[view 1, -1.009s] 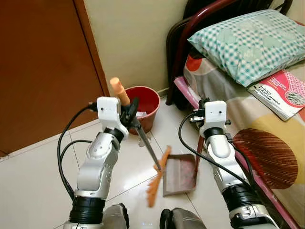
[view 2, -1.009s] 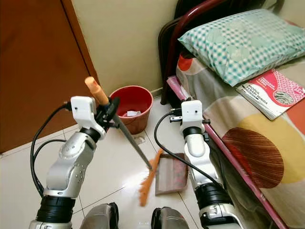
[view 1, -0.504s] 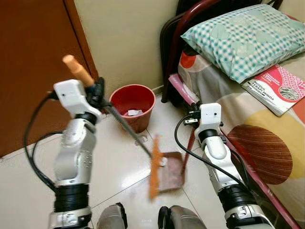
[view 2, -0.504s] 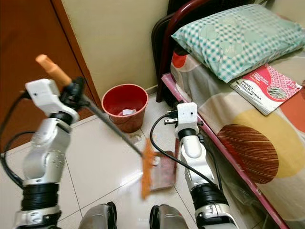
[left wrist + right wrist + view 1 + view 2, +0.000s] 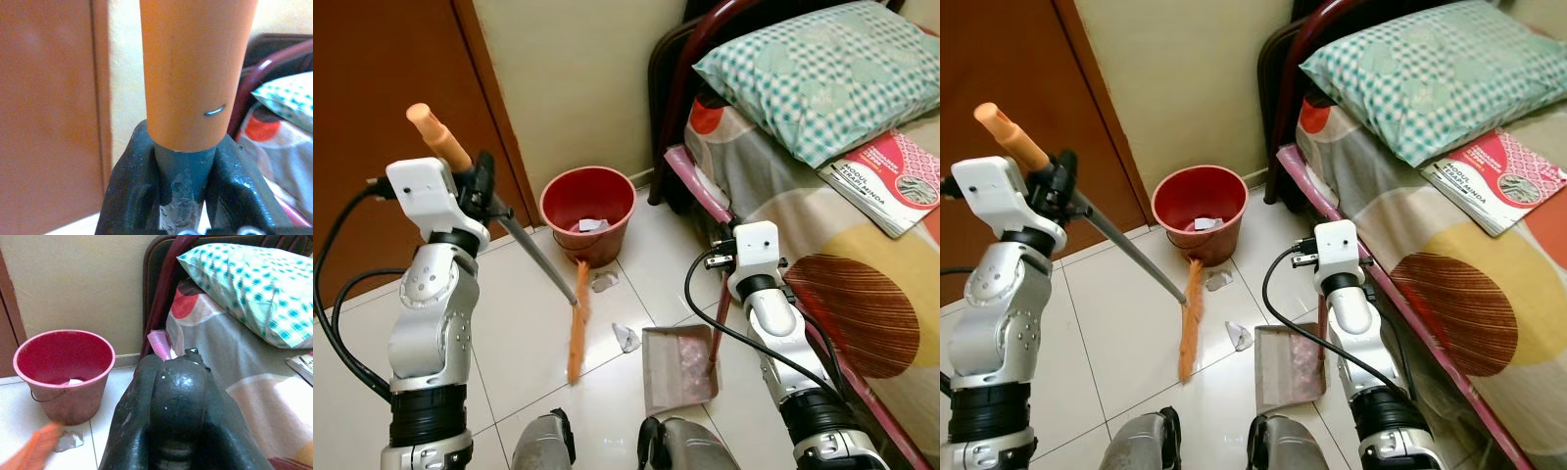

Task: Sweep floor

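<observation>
My left gripper [image 5: 485, 188] is shut on the broom, just below its orange grip [image 5: 434, 131]; the left wrist view shows the fingers [image 5: 128, 196] clamped on the grey shaft [image 5: 183, 192]. The shaft slants down to orange bristles [image 5: 577, 323] on the white tiles. My right gripper [image 5: 719, 264] is shut on the dark red handle [image 5: 717, 328] of the dustpan [image 5: 677, 370], which lies flat on the floor by my feet. A crumpled paper scrap [image 5: 626, 338] lies between bristles and dustpan; another scrap [image 5: 603, 282] lies near the bucket.
A red bucket [image 5: 587, 209] with paper inside stands against the cream wall. A brown door [image 5: 382, 127] is at the left. On the right is a bed [image 5: 862, 294] with a dark red frame, a checked pillow [image 5: 803, 73] and a pink book [image 5: 891, 181].
The broom head has swung left, away from the dustpan's mouth, leaving a paper scrap between them. The dustpan now lies flatter and nearer my feet. The camera has shifted a little.
</observation>
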